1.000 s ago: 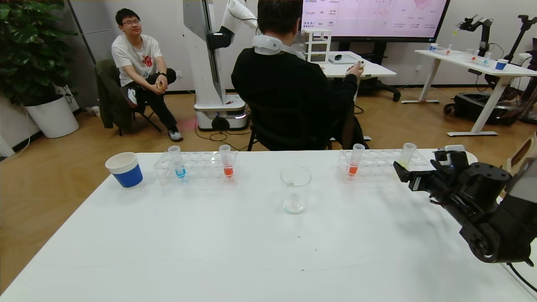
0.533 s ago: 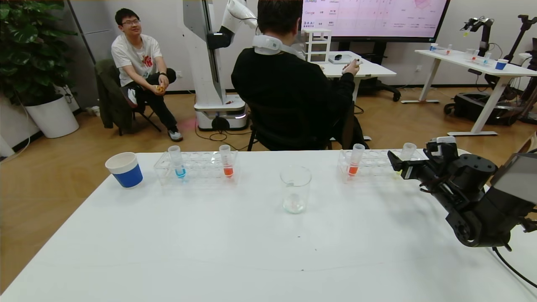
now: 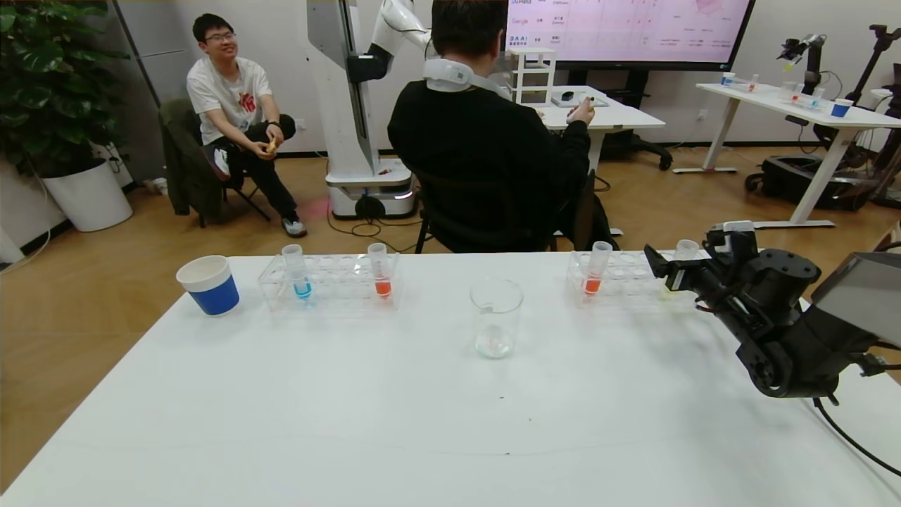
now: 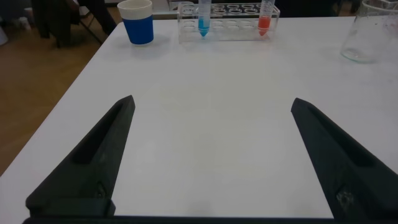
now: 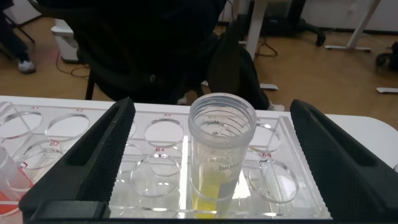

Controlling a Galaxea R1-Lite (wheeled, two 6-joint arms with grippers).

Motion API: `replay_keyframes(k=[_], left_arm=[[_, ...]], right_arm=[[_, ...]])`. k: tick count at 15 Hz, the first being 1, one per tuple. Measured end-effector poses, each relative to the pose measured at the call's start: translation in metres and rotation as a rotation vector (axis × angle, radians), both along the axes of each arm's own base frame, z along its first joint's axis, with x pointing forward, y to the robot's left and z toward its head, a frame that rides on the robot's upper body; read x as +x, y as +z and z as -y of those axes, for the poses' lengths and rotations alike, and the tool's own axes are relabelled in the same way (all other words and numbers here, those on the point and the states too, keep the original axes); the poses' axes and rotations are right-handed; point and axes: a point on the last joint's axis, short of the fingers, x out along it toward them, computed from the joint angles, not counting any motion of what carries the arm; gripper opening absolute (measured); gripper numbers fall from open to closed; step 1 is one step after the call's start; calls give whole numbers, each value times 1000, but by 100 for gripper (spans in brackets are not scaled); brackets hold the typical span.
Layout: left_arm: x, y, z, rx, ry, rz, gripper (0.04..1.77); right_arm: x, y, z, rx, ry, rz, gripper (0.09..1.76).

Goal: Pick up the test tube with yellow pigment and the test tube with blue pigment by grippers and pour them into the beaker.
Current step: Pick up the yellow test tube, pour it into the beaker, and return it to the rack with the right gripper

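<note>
- At the far right of the table (image 3: 394,422), the test tube with yellow pigment (image 5: 219,155) stands upright in a clear rack (image 3: 619,282), with the yellow liquid low in its rounded tip.
- Around that tube, the right gripper (image 3: 665,271) sits level with its rim, fingers spread wide on either side and touching nothing; the tube shows centred in the gap in the right wrist view.
- Beside it in the same rack, toward the table's middle, stands an orange-red tube (image 3: 595,271).
- Near the table's centre, well apart from both racks, the beaker (image 3: 495,317) stands upright.
- Off to the left, a second clear rack (image 3: 331,280) holds the test tube with blue pigment (image 3: 297,271) at its outer end and another orange-red tube (image 3: 380,270) at its inner end.
- Just beside that rack, a blue-and-white paper cup (image 3: 209,284) stands near the table's left edge.
- Nearer the robot, the left gripper (image 4: 211,162) hangs over bare table with its fingers wide apart, holding nothing.
</note>
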Motion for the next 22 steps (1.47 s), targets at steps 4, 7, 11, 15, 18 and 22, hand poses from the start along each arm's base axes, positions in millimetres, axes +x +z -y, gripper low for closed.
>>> replay_keyframes(k=[4,7,11,15,18,22], left_arm=[[0,0,0,0,0,0,175],[0,0,0,0,0,0,175],[0,0,0,0,0,0,175],[0,0,0,0,0,0,175],[0,0,0,0,0,0,175],[0,0,0,0,1,0,175]], right_arm=[[2,2,2,-2,-4,14,59],[2,3,2,-3,-5,20,62],[2,5,2,-3,-5,23,51],[-1,22,0,-8,-2,53,51],[-6,47,-1,-10,3,56,51],[-12,75,-2,-16,16,98,51]])
